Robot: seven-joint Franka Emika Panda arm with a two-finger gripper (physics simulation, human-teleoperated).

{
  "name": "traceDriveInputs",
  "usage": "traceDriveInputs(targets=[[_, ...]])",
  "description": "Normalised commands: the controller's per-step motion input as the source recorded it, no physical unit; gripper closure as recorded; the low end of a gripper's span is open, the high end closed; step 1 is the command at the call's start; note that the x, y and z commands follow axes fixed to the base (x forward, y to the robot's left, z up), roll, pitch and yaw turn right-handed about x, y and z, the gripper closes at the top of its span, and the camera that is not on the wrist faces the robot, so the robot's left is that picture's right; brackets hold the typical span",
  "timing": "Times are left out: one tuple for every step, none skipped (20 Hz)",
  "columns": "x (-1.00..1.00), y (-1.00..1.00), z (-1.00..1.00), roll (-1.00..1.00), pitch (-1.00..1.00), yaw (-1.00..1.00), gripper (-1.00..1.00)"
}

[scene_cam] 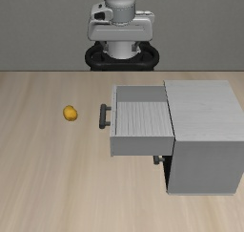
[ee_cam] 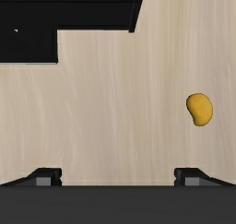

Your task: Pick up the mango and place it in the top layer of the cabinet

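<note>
Mango (scene_cam: 70,113) alone on wooden table (scene_cam: 38,179), toward exterior view's left, well apart from handle (scene_cam: 105,116) of top drawer (scene_cam: 143,121), pulled out of grey cabinet (scene_cam: 205,131). Gripper (ee_cam: 118,177) above table, fingers spread wide, nothing between, fruit off to one side. Likely step: reach. Best centred over fruit before descent, jaws across narrow width. No brand, label or legible writing.

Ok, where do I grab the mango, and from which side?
Take the mango across its narrower middle, coming straight down from above. It lies flat on the table, apart from the cabinet, and it is slightly elongated, so the open pincer probably closes best across the short width.
</note>
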Motion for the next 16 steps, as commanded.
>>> traceDriveInputs(targets=[[0.0, -1.0, 0.0, 0.0, 0.0, 0.0, -1.0], [0.0, -1.0, 0.0, 0.0, 0.0, 0.0, -1.0], [0.0, -1.0, 0.0, 0.0, 0.0, 0.0, -1.0], [0.0, -1.0, 0.0, 0.0, 0.0, 0.0, -1.0], [0.0, -1.0, 0.0, 0.0, 0.0, 0.0, -1.0], [0.0, -1.0, 0.0, 0.0, 0.0, 0.0, -1.0], [0.0, -1.0, 0.0, 0.0, 0.0, 0.0, -1.0], [0.0, -1.0, 0.0, 0.0, 0.0, 0.0, -1.0], [0.0, -1.0, 0.0, 0.0, 0.0, 0.0, -1.0], [0.0, -1.0, 0.0, 0.0, 0.0, 0.0, -1.0], [0.0, -1.0, 0.0, 0.0, 0.0, 0.0, -1.0], [0.0, -1.0, 0.0, 0.0, 0.0, 0.0, -1.0], [0.0, -1.0, 0.0, 0.0, 0.0, 0.0, -1.0], [0.0, -1.0, 0.0, 0.0, 0.0, 0.0, -1.0], [1.0, 0.0, 0.0, 0.0, 0.0, 0.0, -1.0], [1.0, 0.0, 0.0, 0.0, 0.0, 0.0, -1.0]])
